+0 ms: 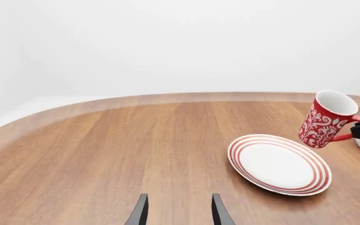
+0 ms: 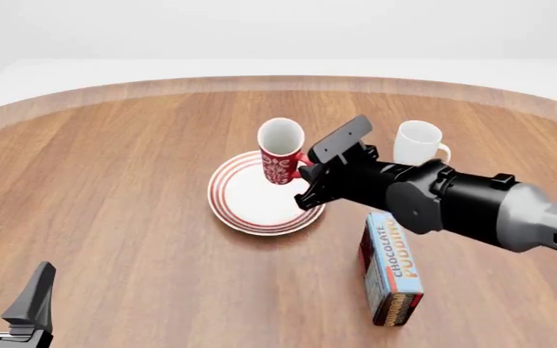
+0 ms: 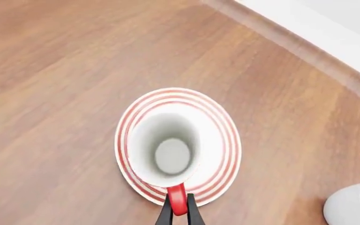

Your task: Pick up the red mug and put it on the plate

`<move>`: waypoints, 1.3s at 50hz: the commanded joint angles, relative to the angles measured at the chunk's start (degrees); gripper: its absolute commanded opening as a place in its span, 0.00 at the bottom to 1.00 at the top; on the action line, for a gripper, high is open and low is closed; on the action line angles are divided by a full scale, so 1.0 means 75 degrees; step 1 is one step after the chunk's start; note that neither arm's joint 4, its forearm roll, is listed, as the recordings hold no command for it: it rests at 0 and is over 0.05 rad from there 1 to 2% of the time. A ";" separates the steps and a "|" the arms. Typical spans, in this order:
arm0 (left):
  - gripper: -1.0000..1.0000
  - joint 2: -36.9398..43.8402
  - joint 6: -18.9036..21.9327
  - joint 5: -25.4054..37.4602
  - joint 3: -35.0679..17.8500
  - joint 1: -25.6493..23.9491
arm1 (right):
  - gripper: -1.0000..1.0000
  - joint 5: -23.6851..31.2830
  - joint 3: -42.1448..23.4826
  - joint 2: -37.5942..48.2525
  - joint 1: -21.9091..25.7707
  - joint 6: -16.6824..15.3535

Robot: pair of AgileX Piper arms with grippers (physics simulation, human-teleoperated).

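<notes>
red mug (image 2: 281,149): hanging in the air over the plate (image 2: 249,206), tilted a bit, not touching it, nothing inside
right gripper (image 2: 310,174): fingers pinched tight on the mug's red handle
left gripper (image 2: 8,293): low over the bench (image 2: 114,181), fingers apart, holding nothing
white mug (image 2: 419,142): upright, beside the plate
chocolate pudding box (image 2: 391,268): lying flat

Straight-edged wood-grain table (image 2: 114,181) w/ lighter edge, plain white bg all round, soft even light.
</notes>
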 commanded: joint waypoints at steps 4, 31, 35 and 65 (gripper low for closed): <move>1.00 0.0000 0.0000 0.0000 0.0000 0.0000 | 0.00 -0.0253 -0.0424 0.0600 -0.0119 0.0035; 1.00 0.0000 0.0000 0.0000 0.0000 0.0000 | 0.00 -0.0661 -0.0804 0.1365 -0.0231 0.0105; 1.00 0.0000 0.0000 0.0000 0.0000 0.0000 | 0.00 -0.0673 -0.0886 0.1473 -0.0222 0.0120; 1.00 0.0000 0.0000 0.0000 0.0000 0.0000 | 0.00 -0.0992 -0.1142 0.2232 -0.0146 0.0322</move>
